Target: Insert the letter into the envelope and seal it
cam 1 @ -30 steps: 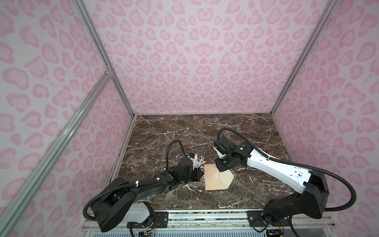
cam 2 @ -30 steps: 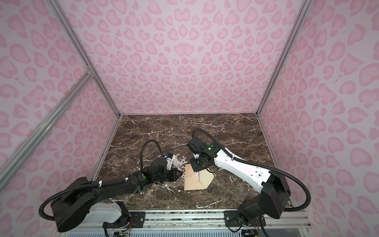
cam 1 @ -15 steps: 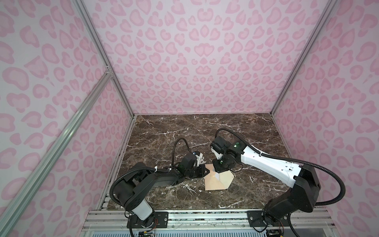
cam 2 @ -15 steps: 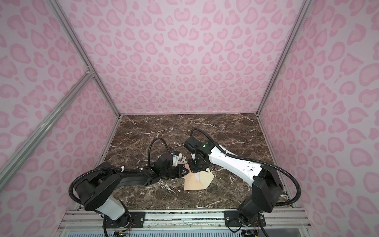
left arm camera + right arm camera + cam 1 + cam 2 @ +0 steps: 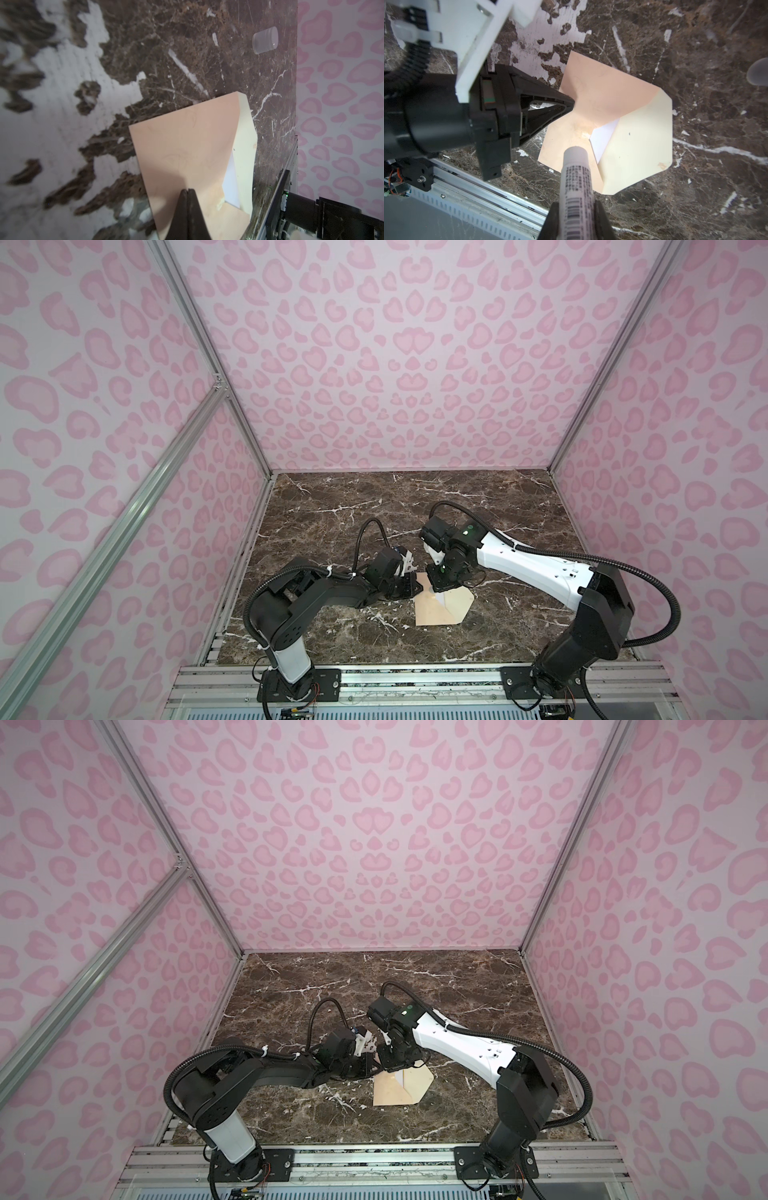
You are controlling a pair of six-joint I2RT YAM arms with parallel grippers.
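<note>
Gluing stage: where the seal could go wrong

Bench (image 5: 374,506): dark marble and slick-looking. The work sits toward its front, between the two arms.

Envelope (image 5: 602,93): lies flat, peach side up, mouth open. Flap (image 5: 639,145) is folded out onto the bench with its cream inner face up.

Left tool (image 5: 188,190): clenched on nothing. Its closed tips press down on the envelope body, toward the edge away from the flap. That is a one-point hold, so a sideways drag from the stick could pivot the envelope round it or ruck the paper.

Right tool (image 5: 576,220): clamped on a glue stick (image 5: 575,187). The stick's tip is down at the paper, just beside the mouth. Cannot tell whether it touches.

Letter (image 5: 602,139): inside the envelope, with only a white triangle showing at the mouth.
- Main risk: the tip is very near that sliver, and a stray smear would bond the letter to the flap or pocket.
- Glue laid on the body rather than along the flap's edges would probably seal weakly.
- Too much downward push could buckle the thin paper.

Cap (image 5: 265,40): on the bench under the right arm, well apart from the work. Little threat, though it might roll if nudged.
</note>
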